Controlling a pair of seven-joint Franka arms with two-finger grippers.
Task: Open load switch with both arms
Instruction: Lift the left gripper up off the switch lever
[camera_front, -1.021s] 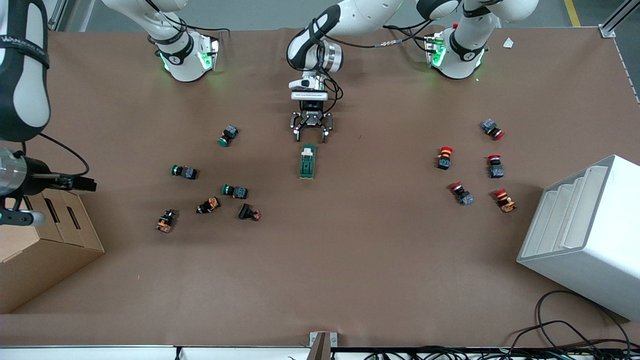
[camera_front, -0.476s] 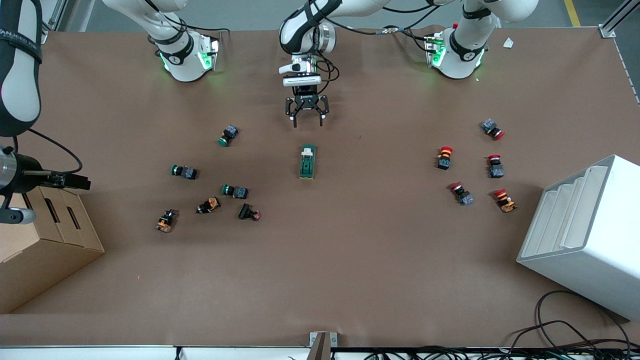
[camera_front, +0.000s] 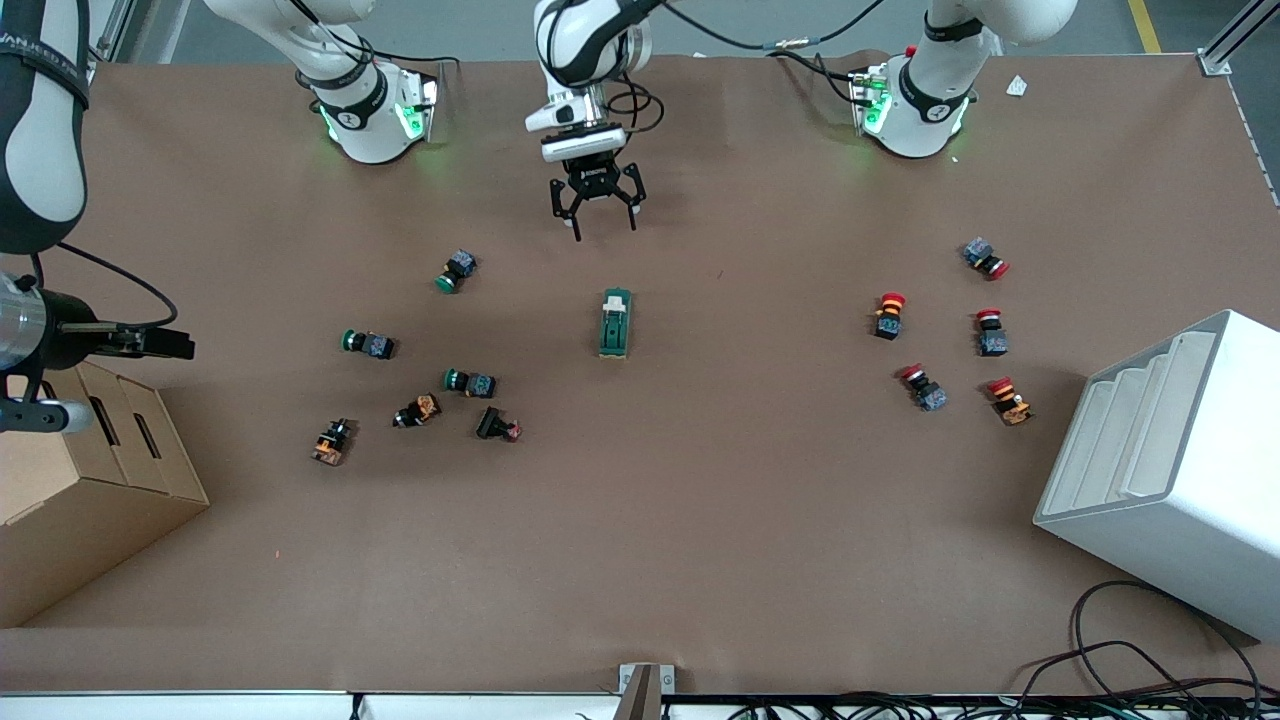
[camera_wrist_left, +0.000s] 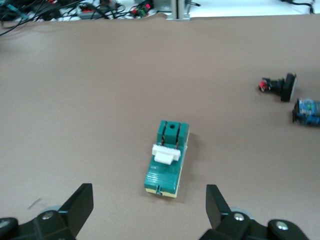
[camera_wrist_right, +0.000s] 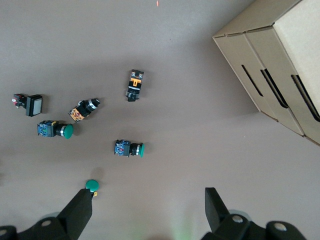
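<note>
Your load switch (camera_front: 615, 323) lies flat mid-table, white lever upward and free for a grab, while your left gripper (camera_front: 594, 205) hangs empty above it, fingers spread wide, and your right gripper (camera_wrist_right: 145, 220) waits empty, fingers apart, over bare table near the cardboard box (camera_front: 80, 480).

High front camera faces the robots; both wrist cameras look down, sharing its tabletop (camera_front: 700, 500).

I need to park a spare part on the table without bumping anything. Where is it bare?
Bare table lies nearer the camera than the load switch, and between it and the red buttons. It is crowded among the green buttons. Left claw is open over bare table between the bases.
</note>
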